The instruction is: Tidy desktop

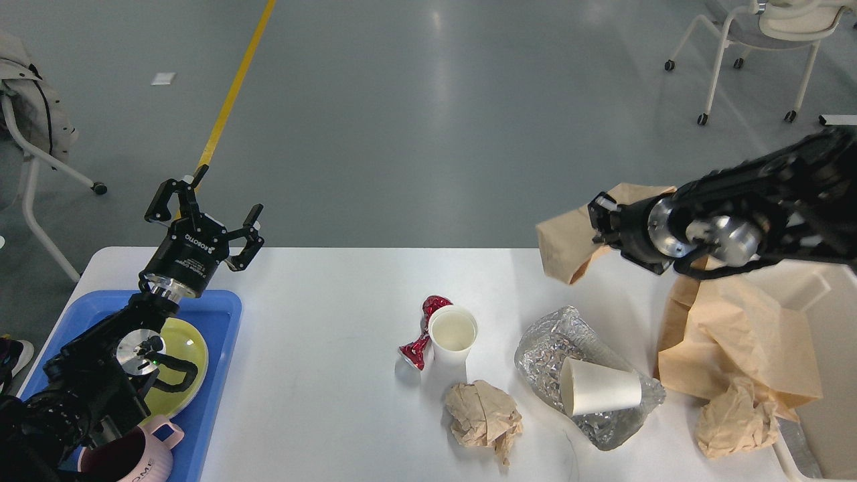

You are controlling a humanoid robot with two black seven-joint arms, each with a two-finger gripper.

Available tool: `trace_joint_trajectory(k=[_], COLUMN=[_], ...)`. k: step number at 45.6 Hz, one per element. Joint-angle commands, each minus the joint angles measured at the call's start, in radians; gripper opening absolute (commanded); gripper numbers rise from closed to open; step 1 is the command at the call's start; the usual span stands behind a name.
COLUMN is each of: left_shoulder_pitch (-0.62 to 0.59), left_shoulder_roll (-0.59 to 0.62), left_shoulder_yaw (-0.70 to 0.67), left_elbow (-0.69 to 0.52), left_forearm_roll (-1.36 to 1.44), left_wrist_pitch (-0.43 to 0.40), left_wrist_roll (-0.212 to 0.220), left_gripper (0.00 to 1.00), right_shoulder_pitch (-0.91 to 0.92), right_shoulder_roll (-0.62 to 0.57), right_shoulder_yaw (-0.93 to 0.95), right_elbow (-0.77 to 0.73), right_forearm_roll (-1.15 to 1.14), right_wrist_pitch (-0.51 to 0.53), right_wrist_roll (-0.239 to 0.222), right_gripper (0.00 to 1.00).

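Note:
The white desktop [321, 375] holds scattered litter. An upright white paper cup [453, 335] stands beside a crushed red wrapper [420, 335]. In front of them lies a crumpled brown paper ball [483, 416]. A second white cup [596, 395] lies on its side on a crinkled silver foil bag [546, 351]. Above the table's far right, my right gripper [598, 217] is shut on a brown paper bag [566, 244], held in the air. My left gripper [213, 199] is open and empty over the table's far left corner.
A blue tray [221, 314] at the left holds a yellow-green plate [184, 365] and a pink mug [144, 455]. At the right lie another brown bag [736, 335] and a paper wad [733, 423], against a cream bin [833, 348]. Chairs stand on the floor beyond.

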Motion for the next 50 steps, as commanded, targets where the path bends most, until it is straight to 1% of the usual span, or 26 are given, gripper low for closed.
trace_joint_trajectory(k=[1, 3, 6, 10, 11, 14, 17, 20, 23, 28, 30, 32, 35, 37, 40, 41, 43, 46, 50], left_shoulder_pitch=[0.000, 0.000, -0.001, 0.000, -0.001, 0.000, 0.000, -0.001, 0.000, 0.000, 0.000, -0.001, -0.001, 0.000, 0.000, -0.001, 0.000, -0.001, -0.001], left_shoulder_roll=[0.000, 0.000, 0.001, 0.000, 0.000, 0.000, 0.000, 0.000, 0.000, 0.000, 0.000, 0.000, 0.000, 0.000, 0.000, 0.000, 0.000, 0.000, 0.000], left_shoulder_yaw=[0.000, 0.000, 0.000, 0.000, 0.000, 0.000, 0.000, 0.000, 0.000, 0.000, 0.000, 0.000, 0.000, 0.000, 0.000, 0.000, 0.000, 0.000, 0.000], left_elbow=[0.000, 0.000, 0.000, 0.000, 0.000, 0.000, 0.000, 0.000, 0.000, 0.000, 0.000, 0.000, 0.000, 0.000, 0.000, 0.000, 0.000, 0.000, 0.000], left_forearm_roll=[0.000, 0.001, 0.000, 0.000, 0.000, 0.000, 0.001, 0.000, 0.000, 0.000, 0.000, 0.000, 0.001, 0.001, 0.000, 0.000, 0.000, 0.000, 0.000], left_wrist_pitch=[0.000, 0.000, 0.000, 0.000, 0.000, 0.000, 0.000, 0.000, 0.000, 0.000, 0.000, 0.000, 0.000, 0.000, 0.000, 0.000, 0.000, 0.000, 0.000], left_wrist_roll=[0.000, 0.000, 0.000, 0.000, 0.000, 0.000, 0.000, 0.000, 0.000, 0.000, 0.000, 0.000, 0.000, 0.000, 0.000, 0.000, 0.000, 0.000, 0.000], left_gripper=[1.00, 1.00, 1.00, 1.00, 1.00, 1.00, 1.00, 1.00, 1.00, 1.00, 1.00, 1.00, 1.00, 1.00, 1.00, 1.00, 1.00, 1.00, 1.00], right_shoulder_pitch=[0.246, 0.322, 0.431, 0.551, 0.595, 0.675, 0.729, 0.757, 0.760, 0.739, 0.722, 0.676, 0.560, 0.457, 0.262, 0.117, -0.032, -0.247, -0.503], right_shoulder_roll=[-0.019, -0.019, -0.029, -0.074, -0.095, -0.129, -0.157, -0.180, -0.204, -0.278, -0.310, -0.356, -0.436, -0.474, -0.505, -0.510, -0.510, -0.511, -0.507], right_shoulder_yaw=[-0.109, -0.154, -0.205, -0.232, -0.232, -0.231, -0.223, -0.222, -0.228, -0.237, -0.251, -0.266, -0.271, -0.272, -0.271, -0.269, -0.268, -0.246, -0.185], right_elbow=[0.002, -0.001, -0.018, -0.053, -0.074, -0.129, -0.192, -0.238, -0.251, -0.255, -0.262, -0.272, -0.306, -0.347, -0.435, -0.500, -0.570, -0.682, -0.791], right_forearm_roll=[-0.029, -0.086, -0.228, -0.449, -0.518, -0.632, -0.724, -0.799, -0.866, -0.937, -0.952, -0.968, -1.008, -1.051, -1.103, -1.114, -1.111, -1.109, -1.107], right_wrist_pitch=[0.260, 0.336, 0.442, 0.585, 0.645, 0.781, 0.881, 0.924, 0.927, 0.920, 0.903, 0.859, 0.742, 0.638, 0.471, 0.361, 0.258, 0.133, 0.030], right_wrist_roll=[-0.019, -0.023, -0.021, -0.018, -0.013, -0.006, 0.007, 0.033, 0.060, 0.065, 0.063, 0.063, 0.063, 0.063, 0.063, 0.065, 0.066, 0.066, 0.068], right_gripper=[0.00, 0.00, 0.00, 0.00, 0.00, 0.00, 0.00, 0.00, 0.00, 0.00, 0.00, 0.00, 0.00, 0.00, 0.00, 0.00, 0.00, 0.00, 0.00])
